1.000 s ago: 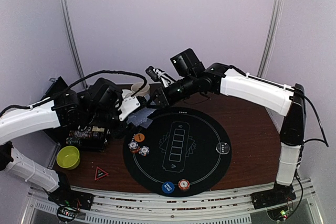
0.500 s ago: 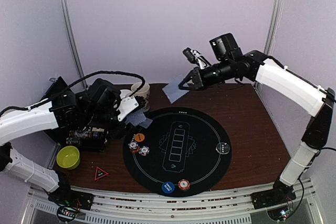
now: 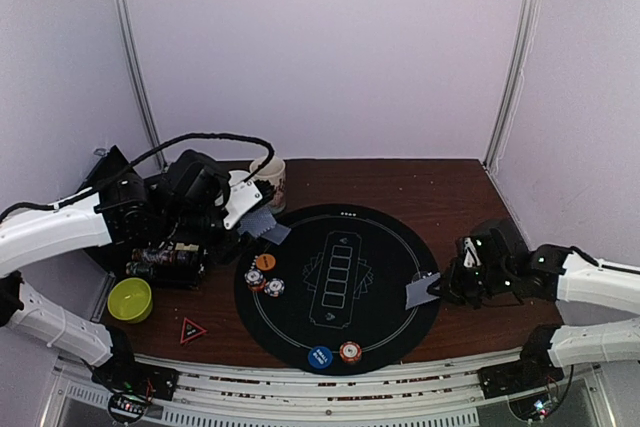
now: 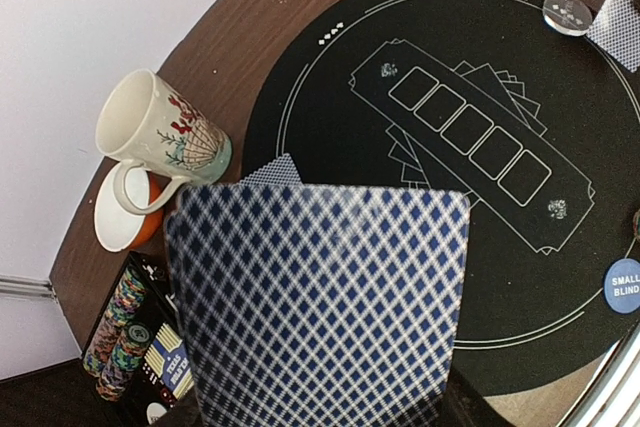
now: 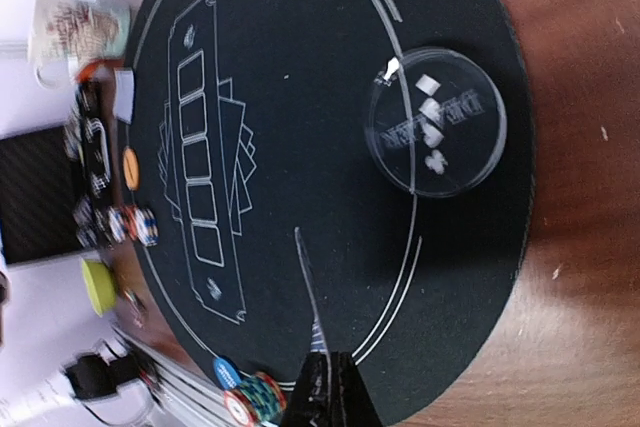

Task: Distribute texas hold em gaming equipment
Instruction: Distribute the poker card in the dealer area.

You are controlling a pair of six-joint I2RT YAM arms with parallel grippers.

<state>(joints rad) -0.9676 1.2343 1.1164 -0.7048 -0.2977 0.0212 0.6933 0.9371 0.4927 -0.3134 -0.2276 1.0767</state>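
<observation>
Far left on my top feed I have a green bowl (image 3: 130, 299) and a red triangle (image 3: 191, 329) on the table (image 3: 460, 207), with the chip case (image 3: 165, 259) just behind them. Above the case, the left gripper (image 3: 252, 215) is raised at the left edge of the mat (image 3: 390, 257) with the left card (image 4: 320, 297) in it. On the left wrist feed that card's blue-checked back fills the foreground and hides the fingers. It is up off the table at the gripper, though, so I read the jaws as clamped on it. A second card corner peeks out behind it.

The mug (image 3: 270, 179) stands beyond, just off the mat. On the mat's left side lie an orange disc (image 3: 265, 261) and two chip stacks (image 3: 257, 278), side by side. At the near rim a blue disc (image 3: 320, 357) sits beside the near stack (image 3: 350, 351).

By the mat's right rim the clear disc (image 5: 435, 132) lies flat. Near it the right card (image 3: 421, 292) hangs tilted, low over the mat; from the right wrist I see it almost edge-on. The right gripper (image 3: 443, 290) is closed on that card's edge, at the mat's right edge.
</observation>
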